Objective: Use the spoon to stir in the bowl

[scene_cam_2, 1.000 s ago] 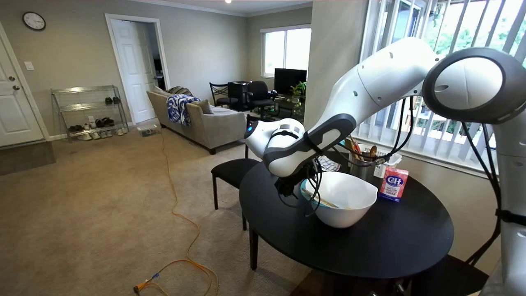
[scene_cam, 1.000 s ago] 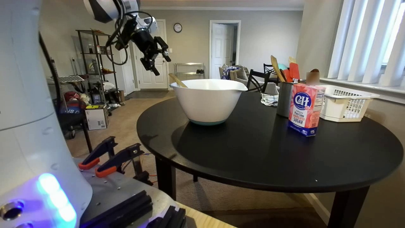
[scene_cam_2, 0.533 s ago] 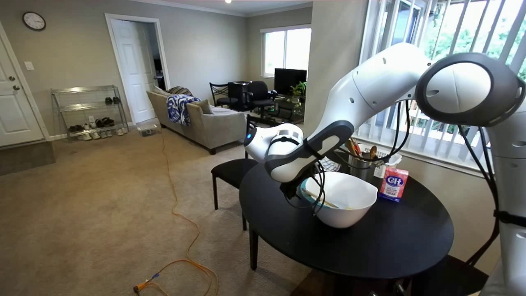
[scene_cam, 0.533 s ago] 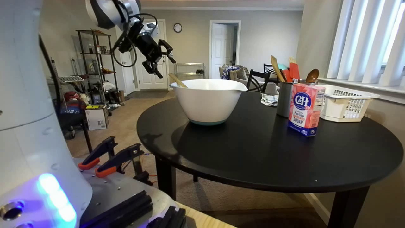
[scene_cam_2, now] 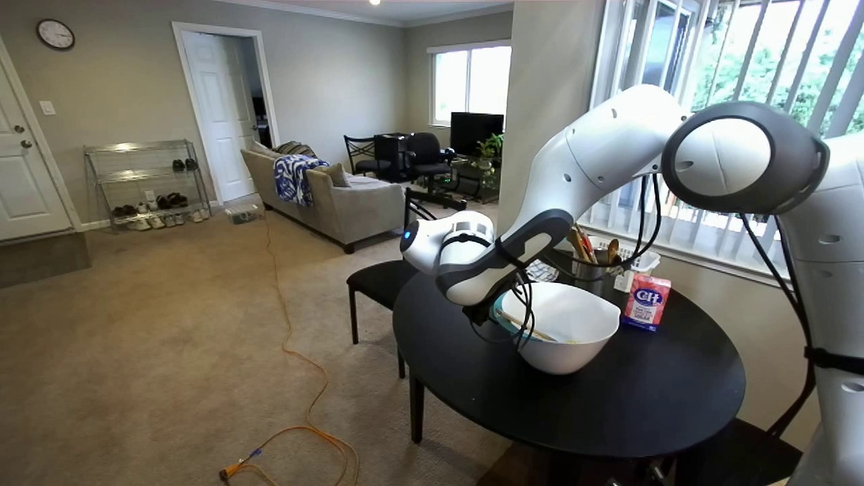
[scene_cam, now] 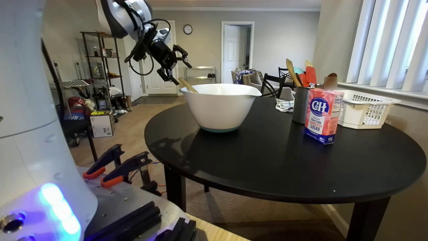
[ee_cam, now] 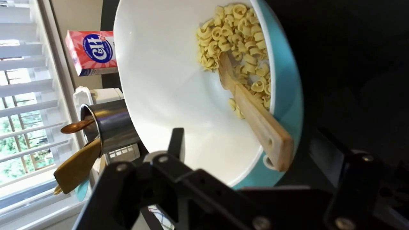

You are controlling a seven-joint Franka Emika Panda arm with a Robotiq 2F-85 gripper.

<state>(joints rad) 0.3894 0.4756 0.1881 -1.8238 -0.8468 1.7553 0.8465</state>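
The large white bowl [scene_cam: 220,108] stands on the black table; it also shows in an exterior view [scene_cam_2: 570,358] and the wrist view [ee_cam: 166,86]. The tan wooden spoon [ee_cam: 255,119] leans inside it, head among yellow pasta [ee_cam: 231,36], handle end over the rim. The spoon also shows in both exterior views [scene_cam: 188,85] [scene_cam_2: 530,329]. My gripper [scene_cam: 183,73] is open and empty, just above the rim beside the handle end. In the wrist view the handle end lies between the spread fingers [ee_cam: 252,145], not gripped. The fingers are hidden in an exterior view.
On the black table [scene_cam: 267,160] stand a sugar box [scene_cam: 322,115], a metal utensil holder [scene_cam: 301,105], a white slatted basket [scene_cam: 362,110] and a folded cloth [scene_cam: 285,105]. A chair [scene_cam_2: 385,287] stands by the table's far side. Loose cables hang from the arm near the bowl.
My open gripper has moved down and towards the bowl, closer to the spoon's handle end. The spoon and bowl have not moved.
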